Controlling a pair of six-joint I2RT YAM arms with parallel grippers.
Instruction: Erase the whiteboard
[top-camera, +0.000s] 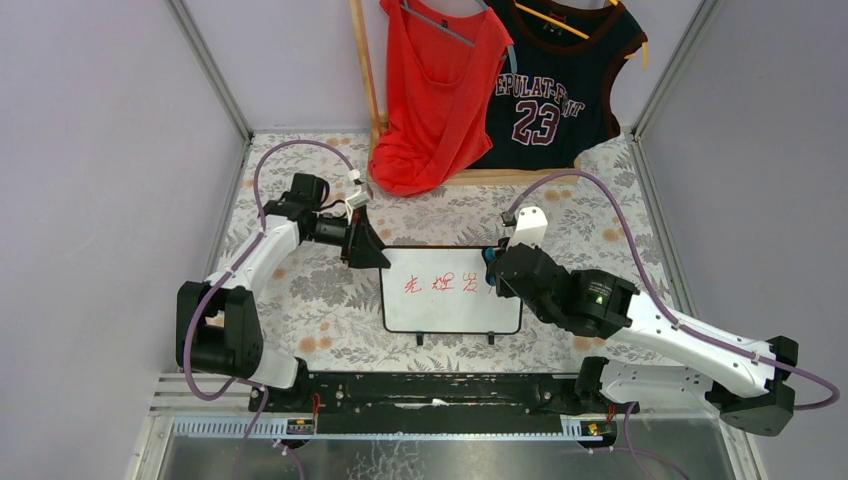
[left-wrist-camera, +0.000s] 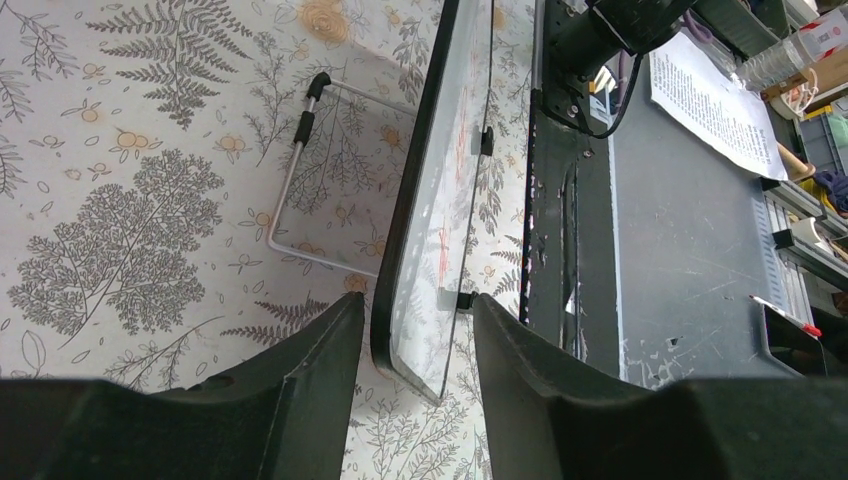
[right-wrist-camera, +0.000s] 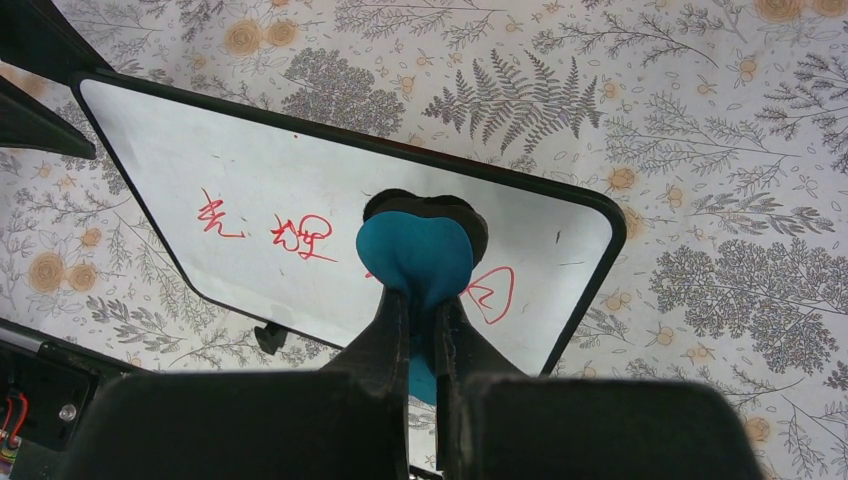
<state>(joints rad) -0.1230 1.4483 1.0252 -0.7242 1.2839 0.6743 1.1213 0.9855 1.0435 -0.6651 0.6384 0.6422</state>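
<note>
Whiteboard (top-camera: 450, 305) edge sits inside the part-open left claw (left-wrist-camera: 412, 305), likely for steadying; right claw (right-wrist-camera: 422, 305) pinches a blue eraser (right-wrist-camera: 415, 255) onto red writing (right-wrist-camera: 300, 238).

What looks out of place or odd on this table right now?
Nothing stands out. The whiteboard stands on its feet, the left gripper straddles its edge, and the right gripper holds a blue eraser at the red writing.

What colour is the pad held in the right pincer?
Teal blue pad, black behind it, held in the right pincer; clearest in the right wrist view.
</note>
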